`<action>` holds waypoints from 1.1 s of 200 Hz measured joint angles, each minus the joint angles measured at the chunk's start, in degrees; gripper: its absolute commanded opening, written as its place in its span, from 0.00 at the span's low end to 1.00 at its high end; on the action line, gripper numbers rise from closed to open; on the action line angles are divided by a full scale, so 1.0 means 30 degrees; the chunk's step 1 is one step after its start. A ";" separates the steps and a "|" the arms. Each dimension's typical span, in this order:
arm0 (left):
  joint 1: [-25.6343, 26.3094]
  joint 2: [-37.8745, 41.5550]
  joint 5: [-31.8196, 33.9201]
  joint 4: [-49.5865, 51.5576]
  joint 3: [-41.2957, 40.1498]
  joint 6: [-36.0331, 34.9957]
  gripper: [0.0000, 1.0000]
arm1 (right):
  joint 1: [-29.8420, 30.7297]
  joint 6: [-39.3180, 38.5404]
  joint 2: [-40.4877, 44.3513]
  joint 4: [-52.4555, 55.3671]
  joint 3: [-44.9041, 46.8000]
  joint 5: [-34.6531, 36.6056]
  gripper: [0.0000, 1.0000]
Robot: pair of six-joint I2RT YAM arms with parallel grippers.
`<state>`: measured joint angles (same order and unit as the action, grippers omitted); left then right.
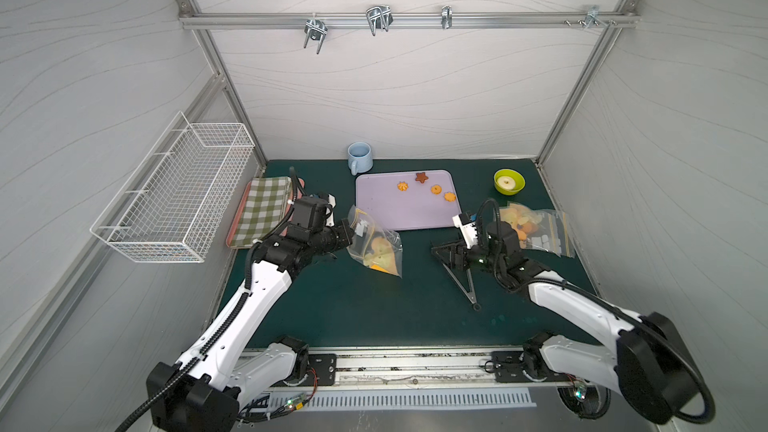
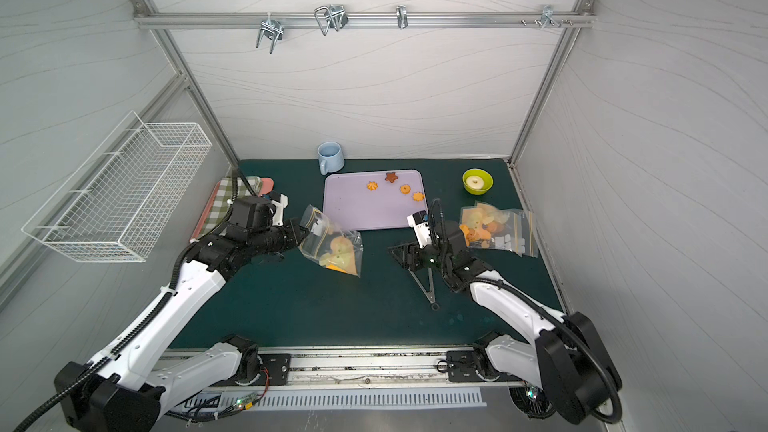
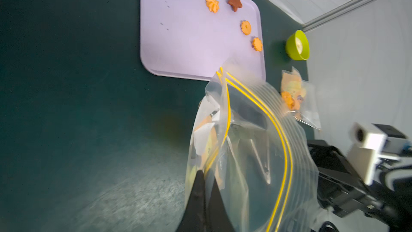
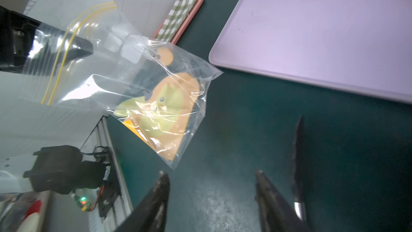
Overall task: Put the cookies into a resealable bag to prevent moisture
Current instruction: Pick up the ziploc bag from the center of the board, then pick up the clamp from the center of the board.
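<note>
Four small biscuits, the cookies [image 1: 436, 189] not yet packed (three orange-golden, one a dark brown star), lie loose toward the far side of a flat lilac plastic tray [image 1: 386, 211]. They look light, dry and brittle, so I would take each by its edges with a gentle pinch.

My left fingers [image 3: 200, 188] are closed on the mouth edge of a clear resealable plastic bag with yellow zip lines [image 1: 376, 243], holding it tilted over the dark green bench [image 1: 353, 305]. The film looks soft and slippery and likely to crumple, so the stiffer zip band is the place to hold. Its cartoon print hides whether any biscuit is inside.

My right fingers [image 4: 265, 188] stand apart and empty, low over the bench.

A second clear bag [image 1: 540, 236], lying just right of the tray, holds several orange biscuits. A lime-green bowl [image 1: 515, 189] holds one pale round piece.
</note>
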<state>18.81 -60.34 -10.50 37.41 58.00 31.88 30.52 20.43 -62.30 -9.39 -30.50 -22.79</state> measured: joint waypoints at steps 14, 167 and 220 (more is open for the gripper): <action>0.0029 -0.0197 0.1377 0.1479 0.1239 -0.0648 0.00 | 0.0000 0.0277 0.1275 0.0707 0.0007 0.1494 0.99; 0.0838 -0.5756 1.2932 0.8925 0.7278 -0.4590 0.00 | 0.2863 0.1559 -0.1370 0.9041 -0.0073 0.9799 0.99; 0.1923 -0.8029 1.4768 0.9806 0.8502 -0.5136 0.00 | 0.2929 0.2361 -0.3621 0.9224 -0.0335 1.0550 0.99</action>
<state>24.58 -84.42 33.80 66.83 83.50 16.47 39.31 27.51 -73.17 18.28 -31.51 8.86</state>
